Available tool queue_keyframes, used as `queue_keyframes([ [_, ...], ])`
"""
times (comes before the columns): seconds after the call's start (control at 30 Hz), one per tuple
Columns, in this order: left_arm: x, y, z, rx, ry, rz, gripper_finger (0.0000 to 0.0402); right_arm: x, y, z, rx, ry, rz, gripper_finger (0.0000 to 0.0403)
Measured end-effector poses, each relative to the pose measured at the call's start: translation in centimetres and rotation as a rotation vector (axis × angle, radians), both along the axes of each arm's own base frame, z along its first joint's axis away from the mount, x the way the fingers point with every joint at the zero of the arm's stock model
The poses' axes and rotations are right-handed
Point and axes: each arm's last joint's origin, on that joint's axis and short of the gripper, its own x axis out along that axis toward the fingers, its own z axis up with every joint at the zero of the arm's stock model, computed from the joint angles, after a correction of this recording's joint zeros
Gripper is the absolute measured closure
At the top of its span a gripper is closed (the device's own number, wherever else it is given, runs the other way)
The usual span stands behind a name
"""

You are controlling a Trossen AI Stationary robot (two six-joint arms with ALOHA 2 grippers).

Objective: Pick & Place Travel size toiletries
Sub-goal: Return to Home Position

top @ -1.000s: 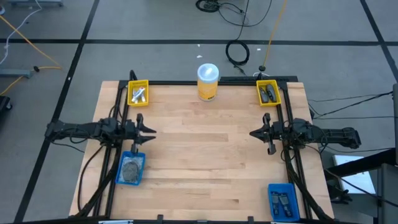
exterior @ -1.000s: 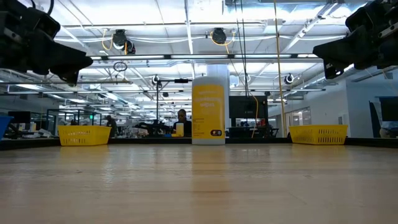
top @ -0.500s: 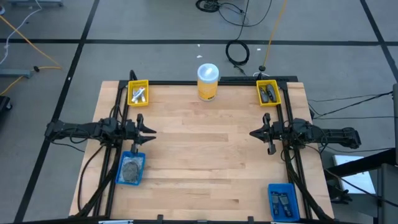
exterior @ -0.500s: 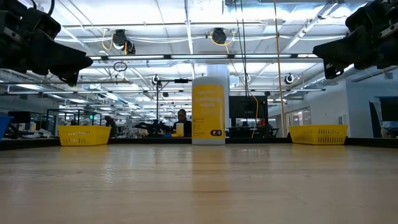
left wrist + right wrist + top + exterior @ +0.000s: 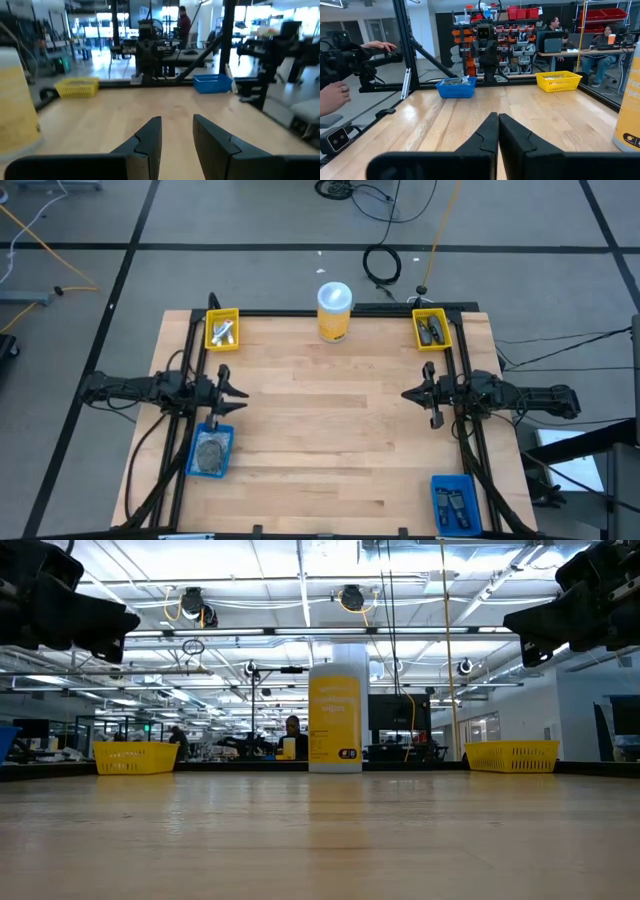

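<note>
Toiletries (image 5: 222, 332) lie sorted in four bins: pale tubes in the left yellow bin (image 5: 209, 330); dark grey pieces (image 5: 432, 330) in the right yellow bin (image 5: 417, 330); greyish wrapped discs (image 5: 210, 450) in the left blue bin (image 5: 192, 452); dark oblongs (image 5: 455, 505) in the right blue bin (image 5: 436, 502); my left gripper (image 5: 241, 392) hovers empty at the table's left side, fingers slightly parted; my right gripper (image 5: 405, 394) hovers opposite, fingers pressed together, empty.

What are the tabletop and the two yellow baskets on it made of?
Tabletop: looks like pale wood with a slightly glossy finish, showing long plank seams and grain. Yellow baskets: probably moulded plastic, since their walls show a fine lattice of holes and one even, bright colour.
</note>
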Motion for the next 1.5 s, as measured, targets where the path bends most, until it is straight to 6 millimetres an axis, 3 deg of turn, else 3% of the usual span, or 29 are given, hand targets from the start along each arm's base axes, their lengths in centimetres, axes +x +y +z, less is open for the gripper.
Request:
queue_keyframes([
  [0.17, 0.0, 0.0, 0.0, 0.112, -0.014, 0.005, 0.0293, 0.0, 0.0, 0.0, 0.0, 0.0, 0.0, 0.0399],
  [1.5, 0.05, -0.01, 0.32, 0.118, -0.055, 0.009, 0.0293, 0.0, 0.0, 0.0, 0.0, 0.0, 0.0, 0.0399],
])
